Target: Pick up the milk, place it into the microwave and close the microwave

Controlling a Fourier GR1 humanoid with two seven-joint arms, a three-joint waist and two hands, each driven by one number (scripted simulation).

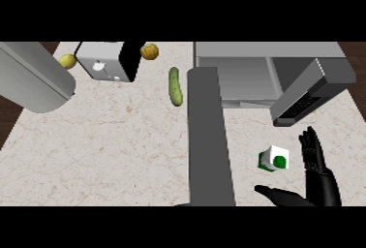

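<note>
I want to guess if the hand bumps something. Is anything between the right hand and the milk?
No. In the head view only bare counter lies between the open right hand and the milk.

Open surface [107, 145] at the front, left of the grey microwave door, nothing standing there. Door runs up mid-view, splitting left from right. Milk carton [273, 159] just beside right hand [314, 169], small gap between, fingers [310, 145] straight. Clear strip of surface from carton up to microwave [243, 72]. Microwave door [309, 94] swung out, to the left of the milk. Cucumber [175, 86] just left of the door, toaster [107, 61] further left.
</note>
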